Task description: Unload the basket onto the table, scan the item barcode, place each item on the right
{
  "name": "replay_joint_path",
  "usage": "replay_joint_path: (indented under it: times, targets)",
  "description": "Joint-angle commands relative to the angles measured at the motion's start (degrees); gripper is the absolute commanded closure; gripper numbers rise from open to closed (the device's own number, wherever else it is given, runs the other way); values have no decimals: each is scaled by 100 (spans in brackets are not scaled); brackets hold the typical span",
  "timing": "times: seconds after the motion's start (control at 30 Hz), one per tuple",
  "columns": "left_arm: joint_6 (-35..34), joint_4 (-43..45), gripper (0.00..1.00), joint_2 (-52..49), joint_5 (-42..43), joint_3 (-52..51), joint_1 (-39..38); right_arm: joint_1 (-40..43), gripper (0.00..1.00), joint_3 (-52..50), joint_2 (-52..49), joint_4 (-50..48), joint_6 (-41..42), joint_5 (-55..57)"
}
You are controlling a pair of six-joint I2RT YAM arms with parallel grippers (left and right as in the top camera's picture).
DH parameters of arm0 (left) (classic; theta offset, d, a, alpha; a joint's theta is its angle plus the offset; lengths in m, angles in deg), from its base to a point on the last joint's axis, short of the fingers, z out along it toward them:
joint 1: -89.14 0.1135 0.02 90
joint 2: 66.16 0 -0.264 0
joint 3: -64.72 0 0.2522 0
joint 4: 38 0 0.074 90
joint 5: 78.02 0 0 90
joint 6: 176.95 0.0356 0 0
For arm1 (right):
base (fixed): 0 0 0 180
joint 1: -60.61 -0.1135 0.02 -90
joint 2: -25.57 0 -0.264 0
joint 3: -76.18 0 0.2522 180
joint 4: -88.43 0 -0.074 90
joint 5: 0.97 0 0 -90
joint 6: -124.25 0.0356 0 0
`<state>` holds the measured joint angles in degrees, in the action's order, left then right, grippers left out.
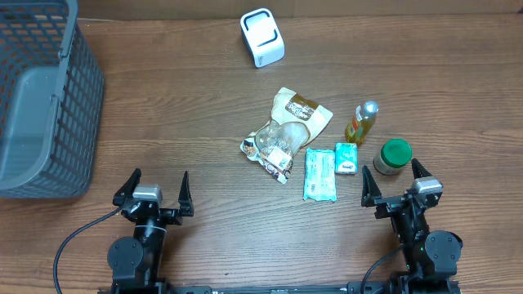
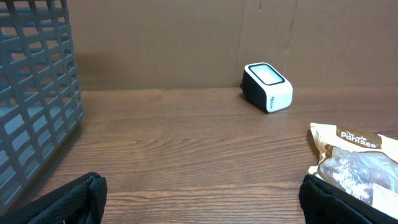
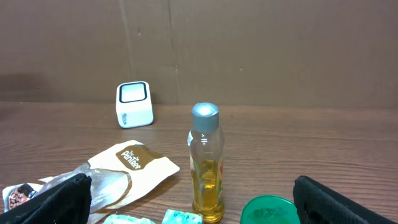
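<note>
Overhead view: the left gripper (image 1: 158,181) and right gripper (image 1: 393,181) wait at the worktop's near edge, jaws fully spread, holding and touching nothing. The green-lidded jar (image 1: 393,155) stands just ahead of the right one. Probably best to grasp it low, then turn its label toward the scanner (image 1: 262,37) at the far edge.

At my mock shop checkout, a grey shopping basket (image 1: 82,98), a white barcode scanner (image 1: 262,37), a snack bag (image 1: 290,129) and a bottle (image 1: 362,123) sat on the wooden table (image 1: 172,106), cardboard wall (image 2: 186,37) behind.
</note>
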<state>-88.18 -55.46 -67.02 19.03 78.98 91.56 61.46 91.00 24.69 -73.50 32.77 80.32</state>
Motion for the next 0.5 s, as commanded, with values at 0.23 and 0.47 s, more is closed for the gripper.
replay_joint_path:
  times: [0.23,0.47]
  targets:
    - [109,-17,0,61,-39,-22,61,31,0,-61,72,-28,-50,26]
    - [109,-17,0,61,-39,-22,61,31,0,-61,72,-28,-50,26]
